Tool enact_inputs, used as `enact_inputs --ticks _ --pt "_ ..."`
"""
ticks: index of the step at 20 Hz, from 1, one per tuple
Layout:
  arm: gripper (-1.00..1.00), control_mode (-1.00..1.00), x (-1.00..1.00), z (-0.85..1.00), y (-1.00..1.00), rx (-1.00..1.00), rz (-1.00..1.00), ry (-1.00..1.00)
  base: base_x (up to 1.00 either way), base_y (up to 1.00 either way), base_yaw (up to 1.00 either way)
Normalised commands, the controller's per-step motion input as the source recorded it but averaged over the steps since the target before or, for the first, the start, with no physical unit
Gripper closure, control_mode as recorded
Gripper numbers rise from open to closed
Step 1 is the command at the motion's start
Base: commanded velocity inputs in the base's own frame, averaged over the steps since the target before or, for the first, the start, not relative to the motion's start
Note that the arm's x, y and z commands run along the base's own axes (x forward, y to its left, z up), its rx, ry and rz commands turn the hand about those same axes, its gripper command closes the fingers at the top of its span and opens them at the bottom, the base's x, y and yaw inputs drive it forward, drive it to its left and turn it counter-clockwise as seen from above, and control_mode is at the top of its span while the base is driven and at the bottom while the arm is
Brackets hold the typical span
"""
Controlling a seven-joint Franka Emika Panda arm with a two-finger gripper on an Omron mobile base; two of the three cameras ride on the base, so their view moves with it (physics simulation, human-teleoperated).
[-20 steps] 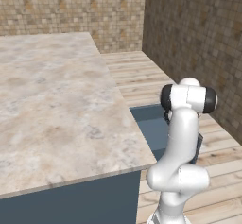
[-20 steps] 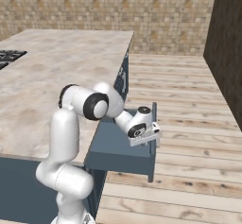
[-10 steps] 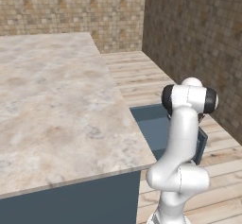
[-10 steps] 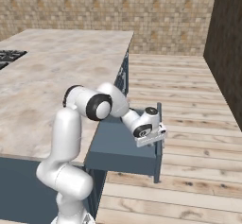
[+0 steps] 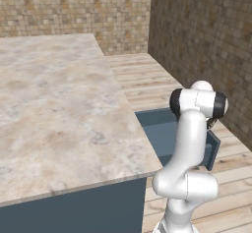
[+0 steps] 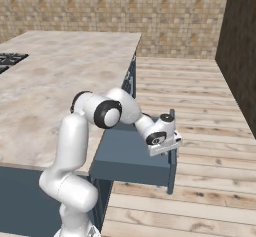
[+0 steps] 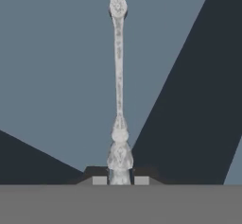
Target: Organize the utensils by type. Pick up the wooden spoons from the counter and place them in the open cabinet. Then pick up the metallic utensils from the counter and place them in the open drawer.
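The gripper (image 7: 119, 179) was pinched on the end of the slim metal spoon's (image 7: 118, 76) handle, the spoon hanging straight out from the tips over the flat blue bottom of the open drawer (image 6: 125, 153). In the right base view the hand (image 6: 162, 137) stood over the drawer, close to its front panel. In my judgement, a sound release called for lowering the spoon close to the floor, clear of the dark walls, before parting the jaws.

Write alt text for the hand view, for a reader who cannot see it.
A slim silver-grey metal spoon with an ornate handle runs straight up from the shut jaws gripping its end. Behind it lies the flat blue bottom of the open drawer, with darker drawer walls at the right and lower left.
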Motion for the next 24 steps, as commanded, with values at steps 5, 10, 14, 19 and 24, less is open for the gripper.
enact_inputs --ticks 5,10,14,19,24 --pt "1.0 -1.0 0.0 0.0 0.16 0.0 0.04 -0.01 0.0 0.0 0.0" --pt "1.0 -1.0 -0.16 0.0 0.56 -0.01 0.05 -0.01 0.0 0.0 0.0" --pt "1.0 -1.0 -0.26 0.0 0.58 -0.01 0.04 0.0 0.0 0.0 0.0" --pt "1.0 -1.0 -0.02 0.03 0.33 0.0 0.0 0.0 0.0 0.0 0.0" --pt "1.0 -1.0 0.22 0.17 0.23 0.0 0.0 0.0 0.0 0.0 0.0"
